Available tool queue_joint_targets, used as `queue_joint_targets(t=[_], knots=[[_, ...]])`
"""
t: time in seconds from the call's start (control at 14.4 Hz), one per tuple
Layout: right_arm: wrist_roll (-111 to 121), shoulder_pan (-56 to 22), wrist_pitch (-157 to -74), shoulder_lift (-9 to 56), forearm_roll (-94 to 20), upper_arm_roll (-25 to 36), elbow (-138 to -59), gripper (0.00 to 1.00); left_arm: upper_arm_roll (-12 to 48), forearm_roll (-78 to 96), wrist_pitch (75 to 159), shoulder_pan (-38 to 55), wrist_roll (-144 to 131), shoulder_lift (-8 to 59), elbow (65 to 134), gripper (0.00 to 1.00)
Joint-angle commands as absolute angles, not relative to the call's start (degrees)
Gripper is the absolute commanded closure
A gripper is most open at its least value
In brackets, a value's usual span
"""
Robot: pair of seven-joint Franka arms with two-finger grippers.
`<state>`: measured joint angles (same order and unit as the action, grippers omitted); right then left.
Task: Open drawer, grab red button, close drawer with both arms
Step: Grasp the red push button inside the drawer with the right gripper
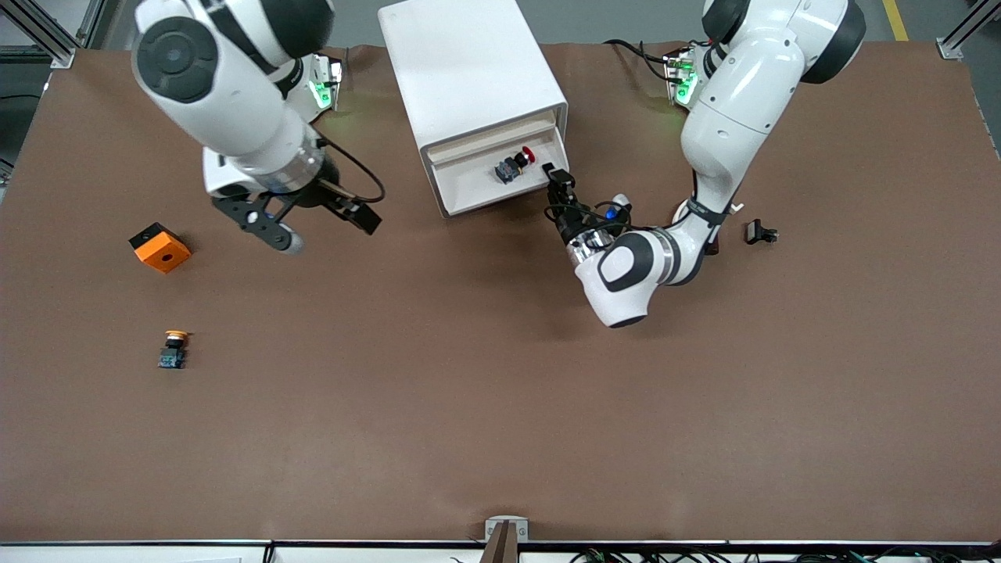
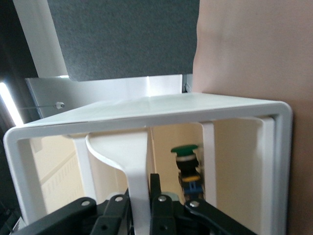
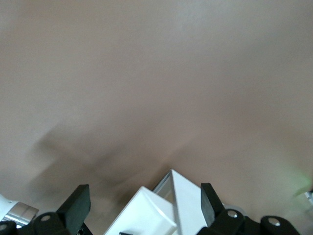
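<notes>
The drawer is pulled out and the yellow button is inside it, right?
Not quite. The drawer is pulled out, but the button inside has a red cap, as the front view shows. The yellow button sits on the table toward the right arm's end.

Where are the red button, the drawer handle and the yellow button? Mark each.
red button (image 1: pixel 529 154), front view, on its red cap
drawer handle (image 2: pixel 131 166), left wrist view, on its white stem
yellow button (image 1: pixel 176 336), front view, on its yellow cap
</notes>
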<state>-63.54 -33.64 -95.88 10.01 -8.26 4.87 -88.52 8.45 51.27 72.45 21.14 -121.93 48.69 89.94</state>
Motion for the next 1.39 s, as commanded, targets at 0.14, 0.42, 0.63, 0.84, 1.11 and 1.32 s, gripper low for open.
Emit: queue_joint_targets(t=[0.14,0.42,0.63,0.84,1.11,1.32], knots=[[-74.16,-40.68,-100.36,13.18,-9.32,5.62,-88.07,0.00,7.39,53.26,72.42,17.58,-123.13,50.36,84.91,0.86],[-81.37,-45.34,-103.88,15.73,-8.61,5.62,-87.80,0.00,6.33,53.53,73.04,16.17,-123.05,50.71,84.02,0.85],[-86.21,-48.59,-106.43,18.01,-7.83,5.71,-87.63,0.00,6.33,53.53,73.04,16.17,-123.05,50.80,84.02,0.81],[-90.60,-51.67,-109.41,20.82,-5.89,5.71,-87.63,0.00,6.33,53.44,73.12,16.43,-122.96,50.89,84.11,0.41],[-93.77,-53.43,-111.71,23.81,-5.01,5.71,-86.93,0.00,6.33,53.70,73.13,16.26,-122.70,50.98,84.11,0.00],[-94.91,-54.58,-111.71,26.71,-4.57,5.80,-85.00,0.00,6.33,53.61,73.13,15.91,-121.91,50.98,83.94,0.00]])
